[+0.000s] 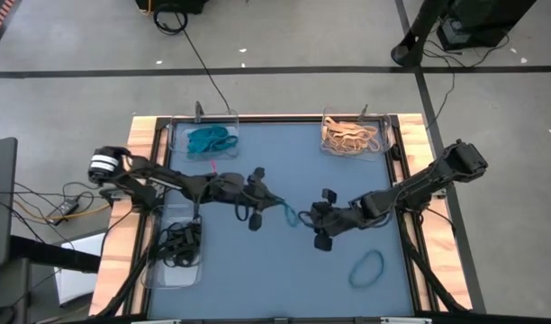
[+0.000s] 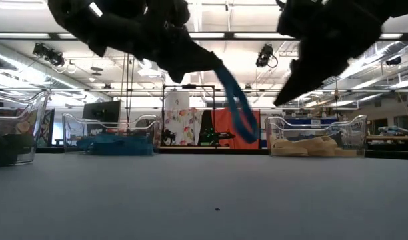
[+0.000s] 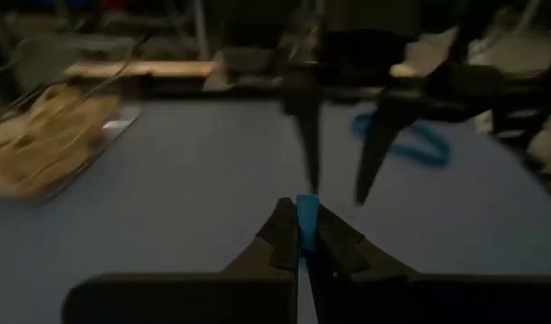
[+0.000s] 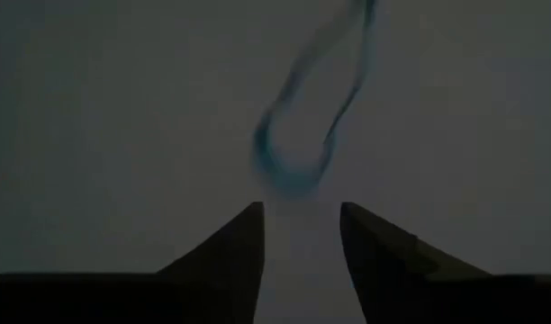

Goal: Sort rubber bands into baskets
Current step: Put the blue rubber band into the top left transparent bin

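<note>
While both arms reach in over the blue surface (image 1: 284, 270), its wooden edge frames three clear baskets. One basket (image 1: 179, 137) at the far left holds a heap of teal rubber bands (image 1: 210, 139). A second basket (image 1: 384, 135) at the far right holds tan rubber bands (image 1: 349, 136). The third basket (image 1: 158, 270) sits at the near left edge and holds black rubber bands (image 1: 179, 244).

From the left side, the left arm stretches toward the middle, and the left tool (image 1: 274, 203) is clamped together on one teal rubber band (image 1: 287, 214). In the low view that band (image 2: 239, 107) hangs from the tool, clear of the surface. The left wrist view shows the teal strip (image 3: 307, 220) pinched between the two dark fingers.

From the right side, the right arm comes in, and the right tool (image 1: 322, 219) sits just beside the hanging band, near the middle. Its fingers stand apart with nothing between them, as the right wrist view shows, with the band (image 4: 302, 135) just beyond the tips.

Another teal rubber band (image 1: 366, 268) lies alone on the surface at the near right, well apart from both tools.
</note>
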